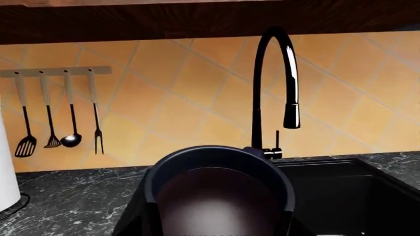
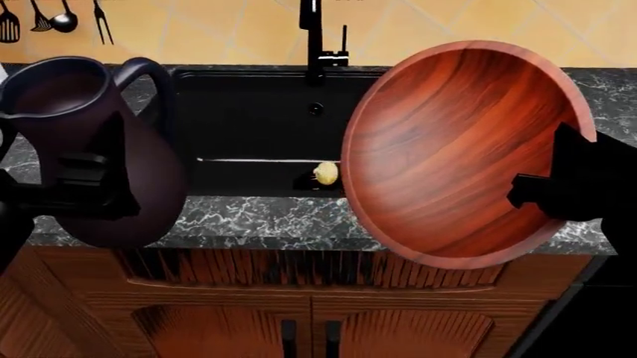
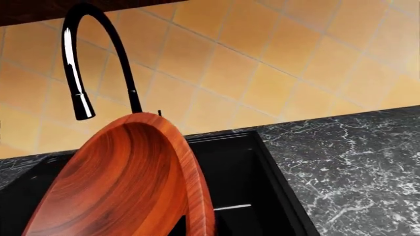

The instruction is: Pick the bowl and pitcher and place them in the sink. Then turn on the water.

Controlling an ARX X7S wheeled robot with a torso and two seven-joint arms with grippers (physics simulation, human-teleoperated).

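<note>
Now your left gripper (image 2: 85, 183) holds the pitcher (image 2: 95, 149) and your right gripper (image 2: 557, 190) holds the bowl (image 2: 448, 149); lower both gently into the sink (image 2: 249, 112).

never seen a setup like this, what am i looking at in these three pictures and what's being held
These are simulator renders of a two-armed robot at a kitchen counter. One picture comes from a camera on its head, looking down over both arms; the other two come from cameras near each arm's jaws. The left gripper holds a dark pitcher, whose mouth shows at the bottom middle of the left wrist view. The right gripper holds a tilted wooden bowl by its rim. Both hang in front of a black sink set in the marbled counter, with a tall faucet behind. No water runs. A small yellowish thing lies in the sink.
</note>
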